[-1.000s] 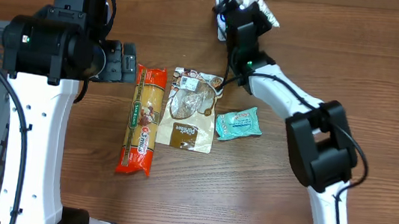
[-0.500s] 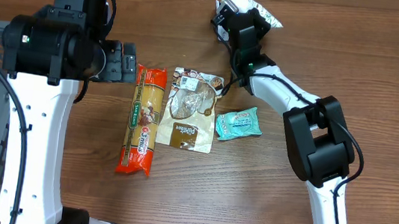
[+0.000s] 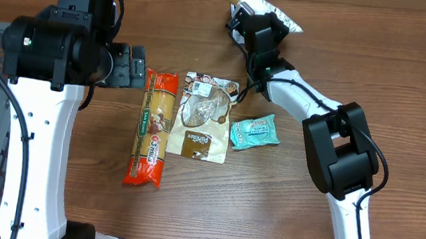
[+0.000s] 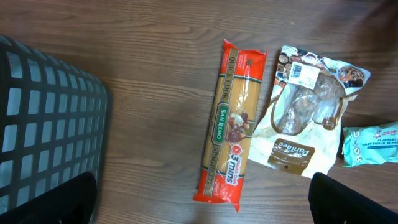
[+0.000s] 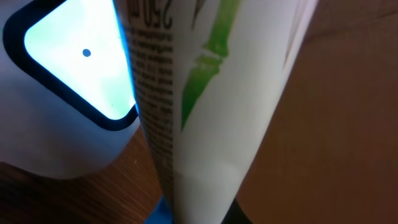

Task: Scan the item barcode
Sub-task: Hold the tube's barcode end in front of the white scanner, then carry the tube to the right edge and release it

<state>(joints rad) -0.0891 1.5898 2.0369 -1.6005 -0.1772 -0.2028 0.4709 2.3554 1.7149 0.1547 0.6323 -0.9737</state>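
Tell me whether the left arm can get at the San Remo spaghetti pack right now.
Probably yes. The left gripper hangs open near the spaghetti pack, which lies flat and uncovered. Only the brown snack pouch, close along one side, might crowd a finger.

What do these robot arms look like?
The left arm and right arm have white shells, bulky black joints and black cables. The left end effector and right end effector are black; a green light glows near the right wrist.
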